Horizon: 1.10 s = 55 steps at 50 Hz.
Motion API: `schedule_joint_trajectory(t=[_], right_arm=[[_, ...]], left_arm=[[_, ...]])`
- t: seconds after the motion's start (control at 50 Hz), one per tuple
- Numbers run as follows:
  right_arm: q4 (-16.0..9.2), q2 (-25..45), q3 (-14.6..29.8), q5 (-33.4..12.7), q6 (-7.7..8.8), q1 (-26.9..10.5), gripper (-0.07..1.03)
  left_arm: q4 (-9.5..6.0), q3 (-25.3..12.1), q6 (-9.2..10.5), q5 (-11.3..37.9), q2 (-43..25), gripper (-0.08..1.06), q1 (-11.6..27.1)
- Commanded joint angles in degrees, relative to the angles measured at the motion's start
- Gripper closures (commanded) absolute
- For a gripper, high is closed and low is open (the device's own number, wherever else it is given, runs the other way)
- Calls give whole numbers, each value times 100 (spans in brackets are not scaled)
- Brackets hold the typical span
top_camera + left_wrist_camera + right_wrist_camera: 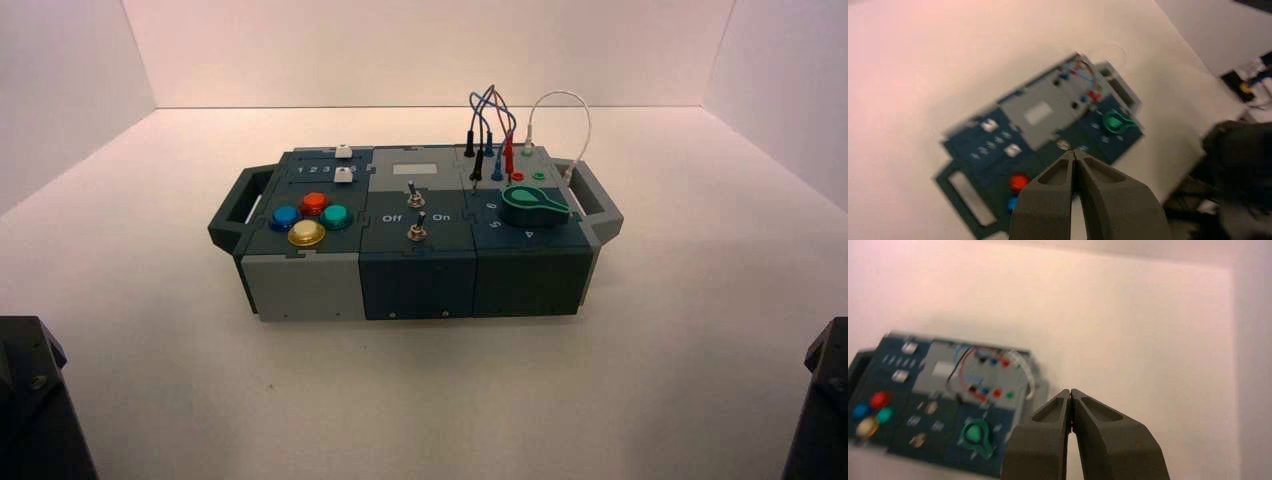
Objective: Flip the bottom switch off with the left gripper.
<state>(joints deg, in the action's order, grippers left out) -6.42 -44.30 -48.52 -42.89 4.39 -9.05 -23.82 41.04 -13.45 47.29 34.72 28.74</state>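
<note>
Two dark fingers of the left gripper [1074, 154] were pressed together into one pointed wedge, holding nothing, and hung in the air above the box [300, 285], well apart from it. In the left wrist view the closed tips covered the middle of the box, so the bottom switch could not be made out there; only a round shiny nut of one toggle [1063, 144] showed just beside the tips, and I cannot tell which toggle it was. That view was blurred, and the red button [1019, 181] and blue button [1012, 203] were partly cut off by the fingers. The high view showed the bottom switch [418, 229] plainly, on the dark middle panel, nearer the front edge than the top switch [411, 190] and between the words Off and On; which way its lever leaned was too small to read. The left arm [35, 400] appeared there only as a black corner at the frame's edge. The right gripper [1070, 392] was also closed and empty, hanging off the knob end of the box, with the green knob [975, 433] in sight but smeared.
</note>
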Motion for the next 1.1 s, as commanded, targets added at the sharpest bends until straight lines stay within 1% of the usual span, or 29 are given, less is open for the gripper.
schedule_joint_trajectory(t=[0.02,0.04,0.06,0.12,0.22,0.28,0.32,0.34,0.4,0.42,0.48,0.52,0.54,0.58,0.6,0.62,0.66,0.68,0.72,0.74,0.8,0.86,0.96,1.1], right_arm=[[-62,316,334,-290,18,-237,98],[-70,404,369,-360,18,-272,98],[-70,483,404,-431,18,-308,98],[-62,677,510,-598,18,-352,98],[-44,1037,624,-835,18,-404,98],[-26,1195,668,-905,18,-448,99],[-9,1292,677,-932,18,-492,98],[0,1354,686,-949,18,-510,98],[0,1494,712,-967,9,-580,99],[0,1556,721,-976,0,-598,99],[0,1714,747,-958,-26,-650,99],[0,1837,756,-932,-70,-686,99],[-9,1890,756,-914,-88,-694,99],[-26,1978,747,-861,-123,-703,99],[-35,2048,729,-809,-141,-712,99],[-44,2074,729,-791,-149,-703,99],[-53,2180,703,-712,-202,-721,99],[-62,2232,686,-677,-220,-738,99],[-62,2303,650,-615,-229,-747,99],[-62,2355,624,-580,-237,-747,99],[-70,2479,580,-501,-255,-756,99],[-70,2575,536,-466,-255,-756,99],[-88,2716,483,-431,-255,-756,99],[-193,2830,378,-299,-255,-765,99]], left_arm=[[0,-316,422,158,-220,101,149],[9,-343,536,211,-281,101,158],[9,-352,580,237,-299,101,167],[35,-396,791,387,-457,101,193],[53,-369,967,431,-571,101,255],[79,-325,1090,422,-615,101,316],[114,-308,1222,422,-650,101,360],[123,-299,1248,422,-668,101,369],[167,-272,1459,413,-712,101,439],[176,-264,1494,413,-712,101,448],[246,-246,1749,360,-756,101,510],[343,-229,1925,299,-791,101,589],[369,-229,1969,281,-800,101,615],[545,-229,2188,237,-853,101,703],[598,-229,2250,237,-870,101,729],[712,-237,2382,237,-905,101,782],[993,-237,2672,237,-984,101,888],[1055,-237,2742,237,-1002,101,923],[1301,-246,3032,237,-1063,101,1020],[1362,-246,3103,237,-1072,101,1046],[1608,-255,3437,246,-1160,101,1213],[1679,-272,3621,237,-1213,101,1336],[1688,-290,3841,246,-1327,101,1529],[1705,-281,4008,237,-1503,101,1679]])
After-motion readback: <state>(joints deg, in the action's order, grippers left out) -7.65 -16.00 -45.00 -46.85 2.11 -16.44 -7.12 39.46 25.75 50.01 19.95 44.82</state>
